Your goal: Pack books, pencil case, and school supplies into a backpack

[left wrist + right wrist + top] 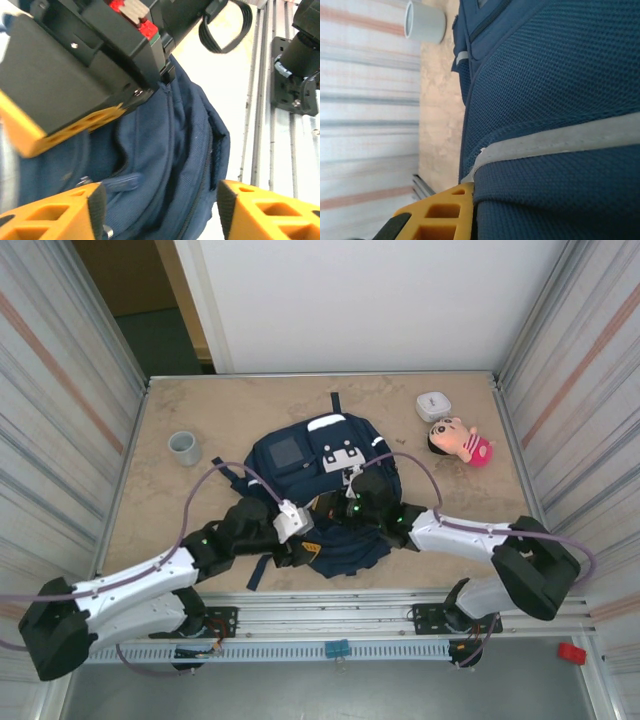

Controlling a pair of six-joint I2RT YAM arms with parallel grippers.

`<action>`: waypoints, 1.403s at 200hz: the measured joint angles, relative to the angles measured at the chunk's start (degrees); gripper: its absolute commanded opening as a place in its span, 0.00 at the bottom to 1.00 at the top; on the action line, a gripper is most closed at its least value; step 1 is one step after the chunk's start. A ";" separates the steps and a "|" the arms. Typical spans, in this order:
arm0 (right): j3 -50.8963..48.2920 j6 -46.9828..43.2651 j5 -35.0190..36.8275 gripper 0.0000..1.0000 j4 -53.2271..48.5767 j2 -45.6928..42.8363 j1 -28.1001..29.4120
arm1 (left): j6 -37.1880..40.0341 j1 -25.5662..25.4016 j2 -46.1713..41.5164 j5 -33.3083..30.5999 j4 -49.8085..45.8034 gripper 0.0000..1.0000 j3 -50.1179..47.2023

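The navy backpack point(318, 465) lies flat in the middle of the table, its near end toward the arms. My left gripper point(303, 543) hovers over that near end. Its jaws point(160, 200) stand open, with blue fabric and a zipper pull point(122, 181) between the orange fingers and nothing gripped. My right gripper point(350, 508) is on the backpack's near right part. It is shut on a fold of the mesh fabric, one orange finger point(445, 210) pressed against it below the pale stripe point(555, 142). The books, pencil case and school supplies are out of view.
A grey cup point(185, 447) stands left of the backpack. A small white rounded case point(433, 405) and a pink-clothed doll point(462, 440) lie at the back right. Metal rails point(340, 615) run along the near edge, and corrugated walls close both sides.
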 measured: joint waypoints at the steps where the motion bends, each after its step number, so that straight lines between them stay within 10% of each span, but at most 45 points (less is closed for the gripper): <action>1: 0.13 -0.26 -0.17 0.09 -0.33 -0.04 -0.11 | 0.33 0.00 -0.33 -0.24 -0.09 0.66 0.00; 117: 14.16 -25.57 -23.45 0.09 -27.15 3.32 -11.98 | 16.65 -0.15 7.93 -15.69 2.99 0.71 0.07; 196: 15.28 -27.34 -27.34 0.10 -30.05 3.58 -13.44 | 19.80 -0.15 9.29 -8.59 12.02 0.71 0.35; 232: 16.04 -27.32 -27.87 0.15 -30.77 3.58 -13.46 | 21.31 1.29 12.98 -7.13 14.32 0.40 0.42; 255: 16.04 -27.54 -28.72 0.33 -31.98 3.39 -13.42 | 20.55 2.91 14.36 -5.92 15.74 0.03 0.61; 280: 16.02 -29.07 -26.60 0.49 -34.18 0.26 -13.22 | 19.76 4.15 14.45 -3.32 15.80 0.00 0.74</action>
